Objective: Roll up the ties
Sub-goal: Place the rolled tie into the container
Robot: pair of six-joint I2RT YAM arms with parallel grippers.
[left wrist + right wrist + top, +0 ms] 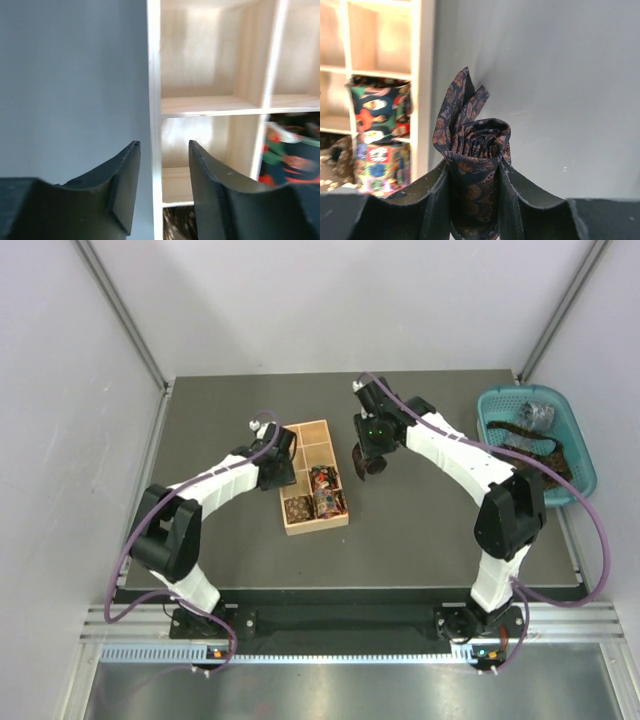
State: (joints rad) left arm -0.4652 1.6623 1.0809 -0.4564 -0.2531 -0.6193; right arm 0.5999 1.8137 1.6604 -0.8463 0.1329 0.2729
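Observation:
My right gripper (475,172) is shut on a rolled tie (476,137), dark with orange-brown paisley, its loose tip sticking up behind the coil. Seen from above, that gripper (368,466) hovers just right of the wooden box (322,425). Multicoloured red rolled ties (325,490) and a brown coil (297,508) fill the box's near compartments. My left gripper (163,145) is open, its fingers straddling the box's left wall (154,100) without touching it. More ties lie in the teal basket: a grey one (537,415) and a dark one (535,447).
The teal basket (570,430) stands at the table's far right edge. The box's far compartments (210,50) hold nothing. Grey walls close in on the left and right of the dark table (220,530).

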